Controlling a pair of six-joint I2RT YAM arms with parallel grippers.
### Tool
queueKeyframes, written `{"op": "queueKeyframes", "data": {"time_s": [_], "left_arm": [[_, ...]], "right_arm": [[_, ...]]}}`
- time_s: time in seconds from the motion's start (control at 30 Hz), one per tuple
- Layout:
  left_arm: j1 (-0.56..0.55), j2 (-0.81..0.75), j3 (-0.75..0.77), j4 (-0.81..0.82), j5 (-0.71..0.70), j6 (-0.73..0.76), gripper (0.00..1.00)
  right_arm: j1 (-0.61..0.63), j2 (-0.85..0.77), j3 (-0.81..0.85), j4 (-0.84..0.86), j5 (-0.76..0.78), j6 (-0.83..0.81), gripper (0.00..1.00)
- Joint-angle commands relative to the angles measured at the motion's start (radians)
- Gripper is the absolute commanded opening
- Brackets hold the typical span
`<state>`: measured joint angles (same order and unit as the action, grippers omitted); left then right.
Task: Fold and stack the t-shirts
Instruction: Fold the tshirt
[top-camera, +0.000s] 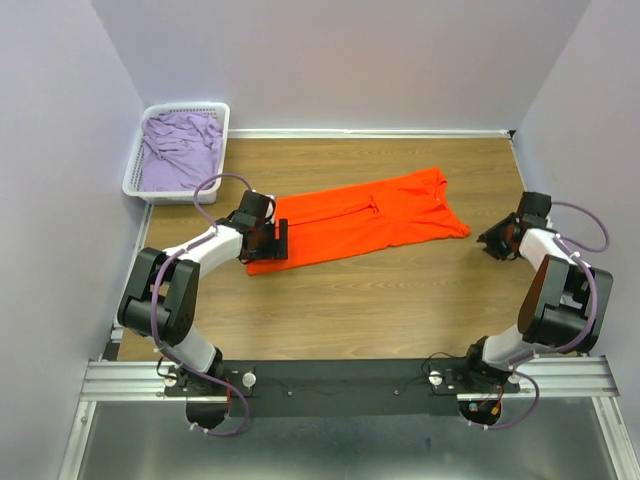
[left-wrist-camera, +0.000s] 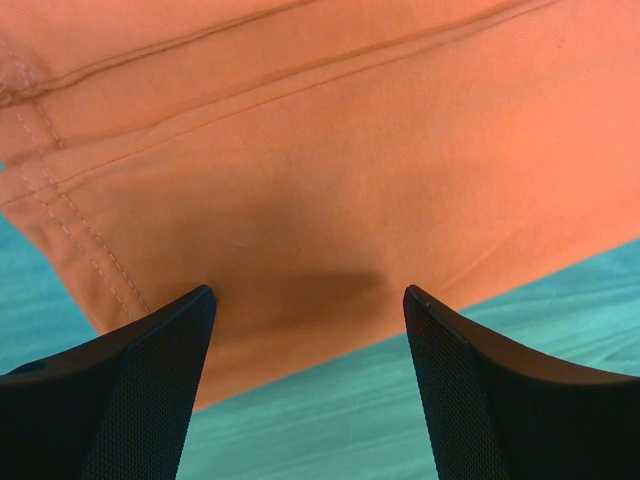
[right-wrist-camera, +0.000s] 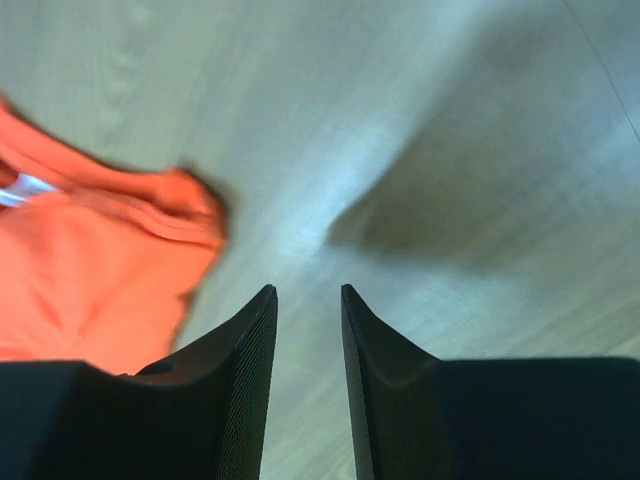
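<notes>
Left gripper (left-wrist-camera: 310, 295) is spread wide over the hem end of the orange t-shirt (top-camera: 365, 220), which lies stretched out mid-table (top-camera: 400, 300). My right gripper (right-wrist-camera: 308, 290) sits just off the collar end, jaws narrowly apart, gripping nothing. The lilac t-shirt (top-camera: 180, 150) is bunched in the basket (top-camera: 190, 107).
</notes>
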<state>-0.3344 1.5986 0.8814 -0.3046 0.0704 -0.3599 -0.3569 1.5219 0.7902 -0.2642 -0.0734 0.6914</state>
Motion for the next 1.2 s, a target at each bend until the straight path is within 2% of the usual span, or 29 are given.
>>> {"op": "queueKeyframes", "data": {"time_s": [0.0,0.13,0.23,0.33,0.63,0.83,1.07,1.13,1.17], "left_arm": [[-0.002,-0.022,-0.015,-0.14,0.02,-0.021,0.84],[0.0,-0.034,-0.001,-0.12,-0.011,-0.025,0.84],[-0.002,-0.028,-0.01,-0.11,-0.012,-0.027,0.84],[-0.002,-0.019,-0.022,-0.087,-0.008,-0.03,0.84],[-0.002,-0.006,-0.022,-0.067,-0.009,-0.036,0.85],[-0.002,0.003,-0.027,-0.062,-0.007,-0.034,0.84],[-0.002,0.011,-0.033,-0.059,-0.011,-0.033,0.84],[-0.002,0.014,-0.033,-0.059,-0.011,-0.034,0.84],[-0.002,0.015,-0.035,-0.059,-0.011,-0.034,0.84]], "right_arm": [[0.051,-0.002,0.154,-0.024,-0.069,-0.127,0.4],[0.218,0.059,0.293,0.014,-0.098,-0.19,0.4],[0.266,0.158,0.385,0.06,-0.146,-0.196,0.4],[0.338,0.263,0.466,0.092,-0.126,-0.253,0.4],[0.349,0.51,0.691,0.097,-0.192,-0.51,0.4],[0.349,0.593,0.756,0.094,-0.298,-0.526,0.41],[0.351,0.664,0.794,0.092,-0.325,-0.521,0.4],[0.349,0.676,0.804,0.089,-0.331,-0.524,0.4],[0.349,0.678,0.808,0.086,-0.345,-0.526,0.36]]}}
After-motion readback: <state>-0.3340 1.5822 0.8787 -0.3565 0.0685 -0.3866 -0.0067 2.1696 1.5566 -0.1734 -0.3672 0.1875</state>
